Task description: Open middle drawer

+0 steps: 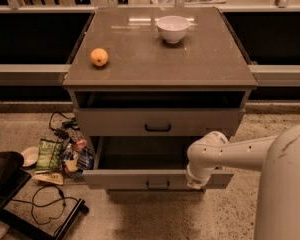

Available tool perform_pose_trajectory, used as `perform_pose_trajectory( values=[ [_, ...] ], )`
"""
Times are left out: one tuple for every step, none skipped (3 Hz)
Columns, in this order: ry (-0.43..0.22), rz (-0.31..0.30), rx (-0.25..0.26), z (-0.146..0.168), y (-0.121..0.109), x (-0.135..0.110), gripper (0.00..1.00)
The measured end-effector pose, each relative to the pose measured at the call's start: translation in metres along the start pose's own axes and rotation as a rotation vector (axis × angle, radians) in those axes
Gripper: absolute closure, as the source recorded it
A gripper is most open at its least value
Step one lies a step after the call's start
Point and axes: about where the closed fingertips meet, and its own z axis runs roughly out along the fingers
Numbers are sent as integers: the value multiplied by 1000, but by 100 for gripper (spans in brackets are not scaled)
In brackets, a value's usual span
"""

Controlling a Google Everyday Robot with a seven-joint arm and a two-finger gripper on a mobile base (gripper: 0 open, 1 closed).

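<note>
Robot lab (floor cables, claw by cabinet)

Cabinet top smooth, faint sheen — bowl glossy; claw at open drawer front, white plastic.

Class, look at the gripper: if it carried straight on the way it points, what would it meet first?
The gripper points downward at the right end of the pulled-out middle drawer, so its front panel probably comes first. Depth is unclear, and it might instead reach the floor.

I see the middle drawer pulled out, and my gripper at the right side of its front panel.
</note>
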Motion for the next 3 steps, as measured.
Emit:
perform_pose_trajectory(
  values=[
    [1,0,-2,1,1,0,19],
    [1,0,-2,1,1,0,0],
    [1,0,-2,1,1,0,0]
  ],
)
